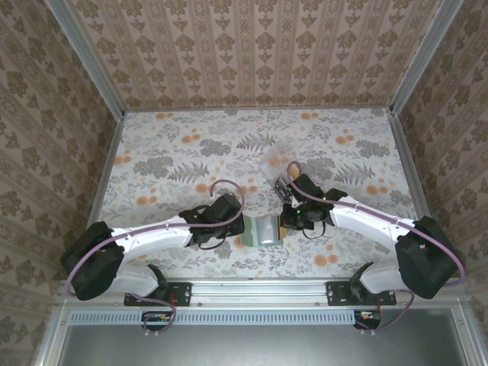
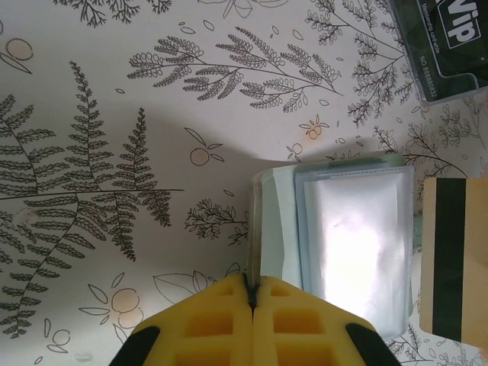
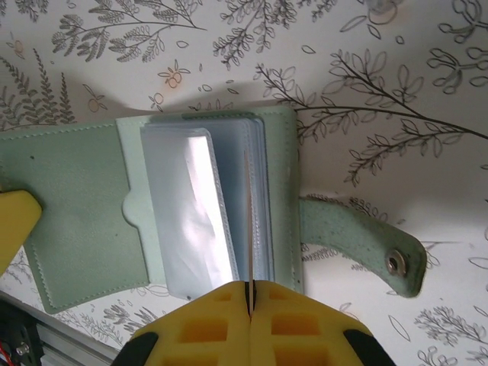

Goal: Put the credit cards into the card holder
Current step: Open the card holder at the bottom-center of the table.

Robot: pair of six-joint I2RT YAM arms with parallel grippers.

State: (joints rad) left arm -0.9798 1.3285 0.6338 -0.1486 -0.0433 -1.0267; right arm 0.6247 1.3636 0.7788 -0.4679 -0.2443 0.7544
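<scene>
Right wrist view: the right tool point(image 3: 250, 296) is clamped shut on a credit card point(image 3: 248, 221), held edge-on with its long axis pointing straight into the clear sleeves of the open card holder point(image 3: 84, 213) just ahead. The left tool point(image 2: 252, 305) is shut and appears to pinch the holder's opposite cover. The holder lies mid-counter point(image 1: 229, 137) near the near edge, with free room beyond.

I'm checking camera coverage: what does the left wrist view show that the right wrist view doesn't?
Left wrist alone: the face of a tan card with a dark stripe, and a clear box holding a dark card. Right wrist alone: the snap tab, and a thin card seen edge-on in the shut right end effector. Both: the open card holder with clear sleeves.
</scene>
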